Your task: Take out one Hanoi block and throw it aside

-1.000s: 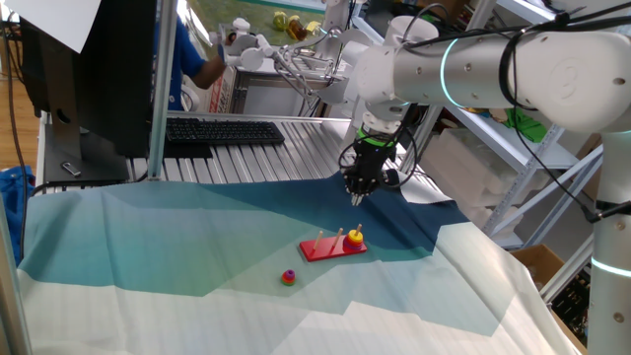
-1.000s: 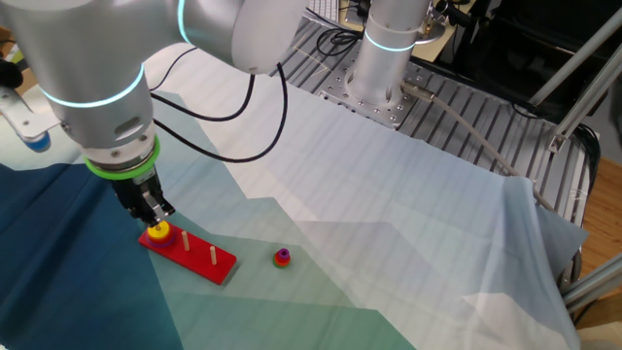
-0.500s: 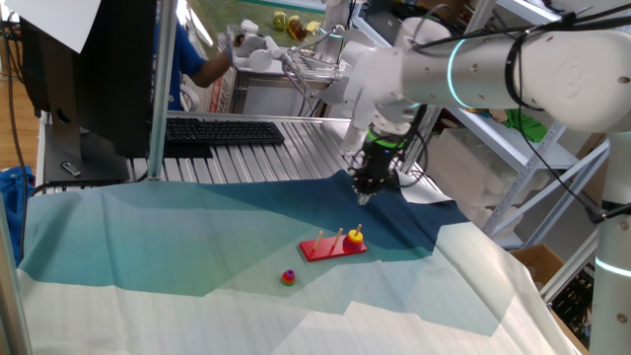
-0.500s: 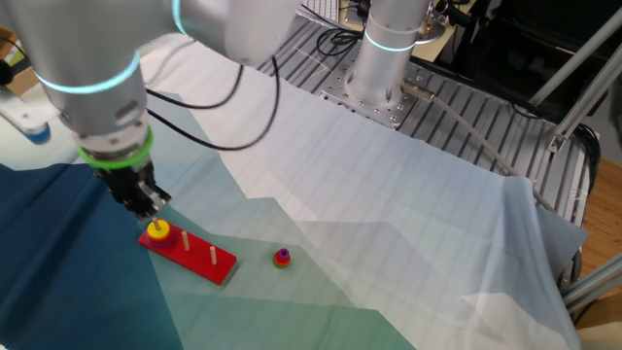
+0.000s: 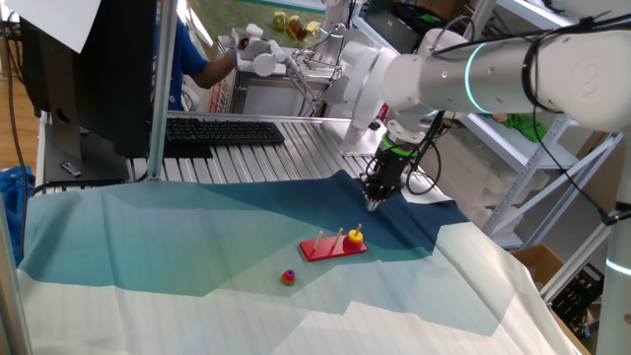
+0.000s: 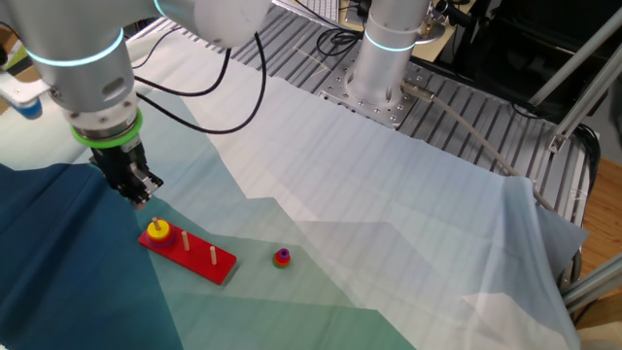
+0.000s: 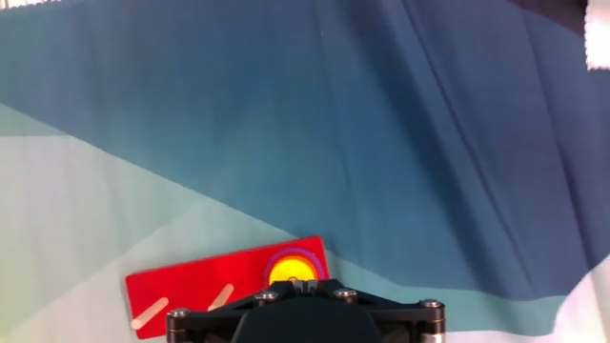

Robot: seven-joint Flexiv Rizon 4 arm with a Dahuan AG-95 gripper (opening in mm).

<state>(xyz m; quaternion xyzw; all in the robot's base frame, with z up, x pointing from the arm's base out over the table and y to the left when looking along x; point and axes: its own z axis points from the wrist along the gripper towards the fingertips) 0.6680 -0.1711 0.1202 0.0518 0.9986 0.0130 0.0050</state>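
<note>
The yellow Hanoi block [image 5: 356, 235] sits on the end peg of the red peg base [image 5: 330, 248], on top of other rings. It also shows in the other fixed view [image 6: 158, 230] and in the hand view [image 7: 291, 271]. My gripper [image 5: 373, 204] hangs above the blue cloth, a little beyond the block's end of the base [image 6: 199, 258]. In the other fixed view the gripper [image 6: 139, 199] is up and left of the block, apart from it. Its fingertips look pressed together with nothing seen between them. In the hand view the gripper [image 7: 300, 283] shows at the bottom edge.
A small red-magenta rounded piece [image 5: 288, 277] lies on the cloth in front of the base, and it shows in the other fixed view [image 6: 282, 257]. A keyboard [image 5: 222, 130] and a monitor [image 5: 89, 79] stand at the back. The arm's pedestal [image 6: 389, 58] is on the slatted metal top.
My gripper has drifted away from the yellow block's peg, toward the right of the cloth. The block, base and loose piece have not moved.
</note>
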